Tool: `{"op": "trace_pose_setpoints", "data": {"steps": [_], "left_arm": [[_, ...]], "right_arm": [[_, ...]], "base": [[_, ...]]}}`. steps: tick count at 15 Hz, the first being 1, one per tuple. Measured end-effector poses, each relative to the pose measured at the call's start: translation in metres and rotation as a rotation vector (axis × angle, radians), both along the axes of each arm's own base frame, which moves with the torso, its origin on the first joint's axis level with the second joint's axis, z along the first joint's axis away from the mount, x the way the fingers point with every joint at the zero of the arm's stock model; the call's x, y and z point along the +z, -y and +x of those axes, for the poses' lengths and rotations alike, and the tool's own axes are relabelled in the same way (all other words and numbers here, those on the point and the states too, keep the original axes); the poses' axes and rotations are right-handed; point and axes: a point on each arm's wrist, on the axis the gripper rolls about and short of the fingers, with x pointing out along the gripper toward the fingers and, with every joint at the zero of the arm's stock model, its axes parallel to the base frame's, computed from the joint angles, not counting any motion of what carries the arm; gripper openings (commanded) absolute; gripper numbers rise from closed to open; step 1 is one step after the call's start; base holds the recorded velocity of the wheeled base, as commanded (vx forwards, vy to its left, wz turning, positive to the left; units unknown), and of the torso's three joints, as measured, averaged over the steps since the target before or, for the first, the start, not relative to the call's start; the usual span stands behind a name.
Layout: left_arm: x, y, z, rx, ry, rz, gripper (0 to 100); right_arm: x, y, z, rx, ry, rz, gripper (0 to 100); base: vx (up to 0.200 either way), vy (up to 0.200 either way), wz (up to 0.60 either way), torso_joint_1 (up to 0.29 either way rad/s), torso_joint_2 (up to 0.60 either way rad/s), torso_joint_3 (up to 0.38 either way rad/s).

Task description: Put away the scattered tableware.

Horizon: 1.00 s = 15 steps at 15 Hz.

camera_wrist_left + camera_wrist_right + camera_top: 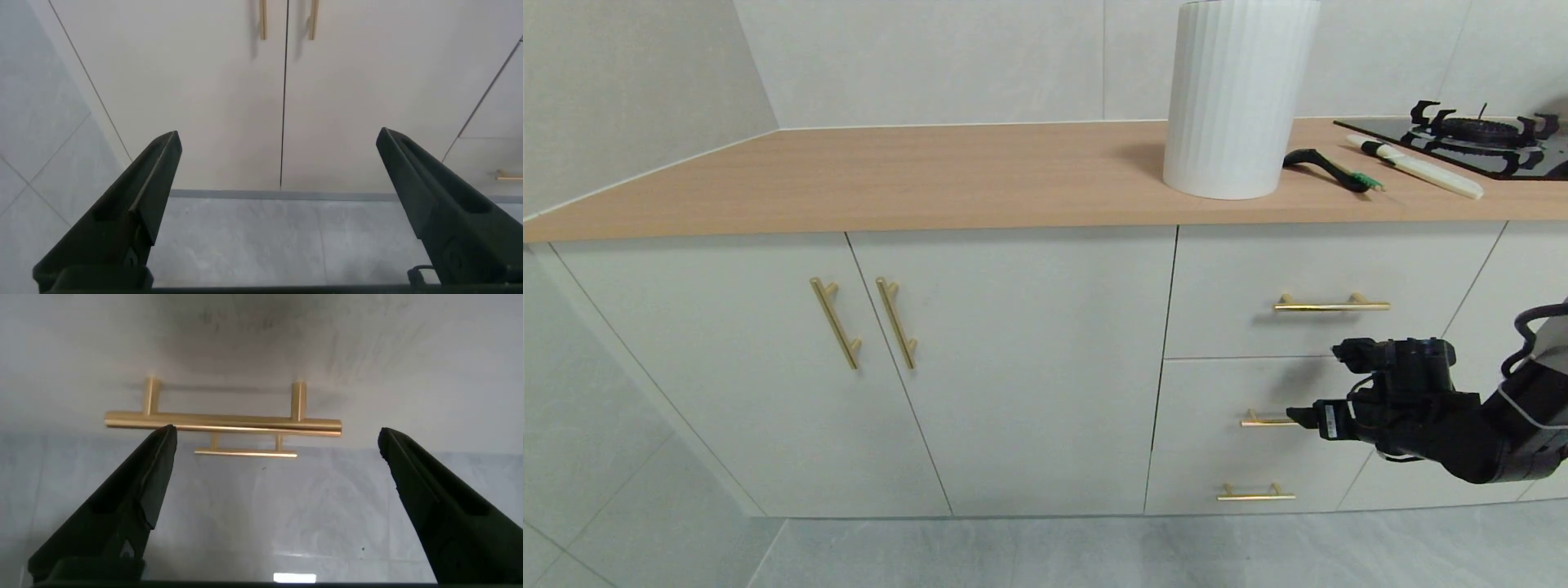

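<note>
While left gripper (278, 137) holds fingers apart, right gripper (275, 433), fingers apart, faces drawer handle (222, 422).

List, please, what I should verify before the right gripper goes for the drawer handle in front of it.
1. Right gripper open: ok, fingers wide apart.
2. Middle drawer handle lined up: not yet, it sits off to the left in the right wrist view.
3. Grip across the bar: not ok, it seems; the fingers spread along the bar's length.
4. Contact with the handle: cannot tell.
5. Middle drawer shut: ok, front flush with its neighbours.
6. Left gripper out of the way: ok, open, low before the cabinet doors.
</note>
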Motion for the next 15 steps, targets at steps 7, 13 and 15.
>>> {"op": "trace_pose_setpoints", "data": {"steps": [7, 13, 15], "left_arm": [[0.000, 0.000, 0.000, 0.000, 0.000, 0.000, 100], [0.000, 0.000, 0.000, 0.000, 0.000, 0.000, 100], [0.000, 0.000, 0.000, -0.001, 0.000, 0.000, 100]], "right_arm": [[-0.026, 0.001, 0.012, -0.064, 0.056, -0.043, 100], [-0.041, -0.001, 0.014, -0.063, 0.028, -0.044, 100], [-0.042, -0.001, 0.013, -0.063, 0.022, -0.045, 100]], "base": [[0.000, 0.000, 0.00, 0.000, 0.00, 0.000], [0.000, 0.000, 0.00, 0.000, 0.00, 0.000], [0.000, 0.000, 0.00, 0.000, 0.00, 0.000]]}}
